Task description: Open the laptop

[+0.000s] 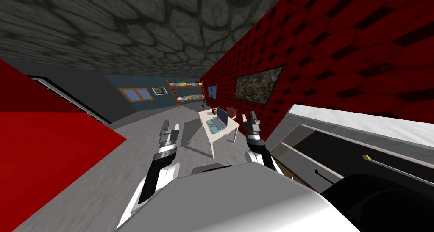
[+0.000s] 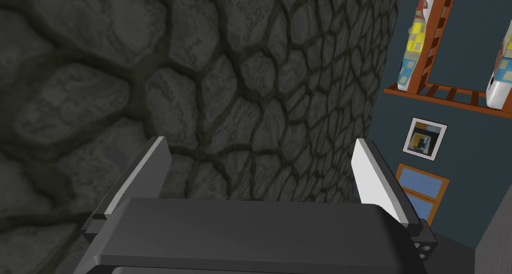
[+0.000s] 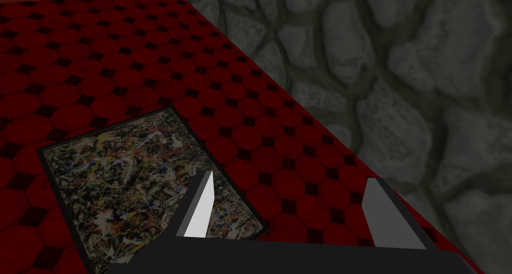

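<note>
Left gripper (image 1: 169, 127) and right gripper (image 1: 250, 118), fingers apart, hang far from the laptop (image 1: 217, 122). Its raised lid looks light and stiff; best taken by its top edge.

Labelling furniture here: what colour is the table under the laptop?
Off-white. The table under the laptop shows best in the head view.

Open grey floor (image 1: 106, 187) reaches the small white table (image 1: 203, 115); a dark, white-topped cabinet (image 1: 339, 154) stands close at right.
</note>
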